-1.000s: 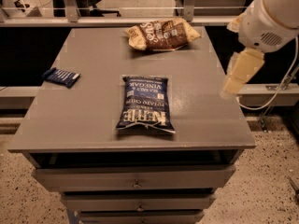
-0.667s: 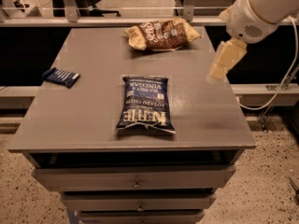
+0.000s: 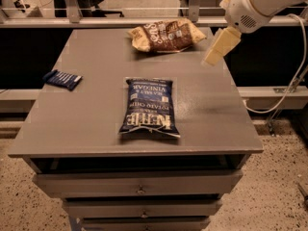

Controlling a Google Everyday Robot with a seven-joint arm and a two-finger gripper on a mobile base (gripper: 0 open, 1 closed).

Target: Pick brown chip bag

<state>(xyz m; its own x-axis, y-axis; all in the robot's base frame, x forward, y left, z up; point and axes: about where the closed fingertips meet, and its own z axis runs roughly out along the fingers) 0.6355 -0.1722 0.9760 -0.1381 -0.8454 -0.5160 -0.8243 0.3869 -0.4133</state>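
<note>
Speckled flooring surrounds a grey bench [image 3: 96,95] with drawers [image 3: 139,184] beneath its front edge, and three packets lie flat on its top. The brown chip bag [image 3: 166,35] rests close to the far edge, somewhat towards the far right corner. It lies lengthwise along that edge with its tan ends pointing left and right, apart from everything else and open to a reach from above. A dark blue Kettle bag [image 3: 148,107] sits in the middle towards the front edge, and a small blue packet [image 3: 62,79] lies near the left edge. Both are well clear of the target, so neither should get in the way. The gripper [image 3: 214,54] hangs from the white arm [image 3: 255,4] over the far right corner, just beside the brown bag's right end but above it and not touching. It is tilted down and leftward, which reads as a line-up for an approach to that bag rather than the blue one. Whether the gripper is open or closed cannot be told from this angle. The grasp itself looks not yet begun; the crinkled, puffy bag will likely give and slide when pressed.
</note>
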